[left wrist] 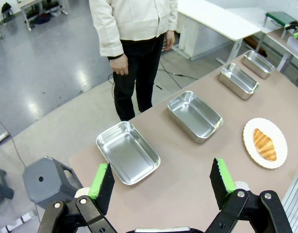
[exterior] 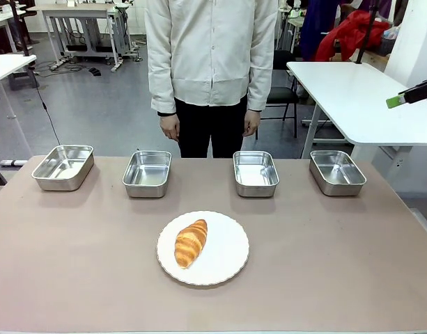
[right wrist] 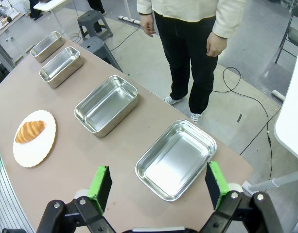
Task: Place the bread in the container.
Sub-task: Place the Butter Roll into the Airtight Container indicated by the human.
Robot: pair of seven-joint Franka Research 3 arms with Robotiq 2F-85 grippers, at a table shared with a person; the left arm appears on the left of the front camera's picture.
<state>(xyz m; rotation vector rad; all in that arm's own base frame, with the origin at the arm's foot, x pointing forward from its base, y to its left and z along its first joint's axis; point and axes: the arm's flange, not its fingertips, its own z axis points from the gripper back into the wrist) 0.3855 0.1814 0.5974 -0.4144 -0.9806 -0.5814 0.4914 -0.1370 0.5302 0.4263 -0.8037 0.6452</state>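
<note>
Front view first: the bread (exterior: 191, 243) lay on a round white plate (exterior: 227, 252) right in the middle of the counter (exterior: 74, 271), on the robot's side. Beyond it ran a neat row of steel pans: the left-end container (exterior: 63, 167), the second container (exterior: 147, 173), the third container (exterior: 255, 172) and the right-end container (exterior: 337, 172). All four were bare inside, and which one the bread was meant for could not be told. A person (exterior: 212, 56) stood at the far edge, arms down, both hands hanging loose.

Over to the left wrist view: the left gripper (left wrist: 161, 187) hung high above the counter's end, green pads spread wide with nothing between them. The left-end container sat just beyond its fingers. The bread was well off to the right on its plate, past the second container.

And the right wrist view: the right gripper (right wrist: 158, 187) was just as wide apart, gripping nothing. The right-end container lay just beyond its fingertips, and the bread sat on the plate far to the left.
</note>
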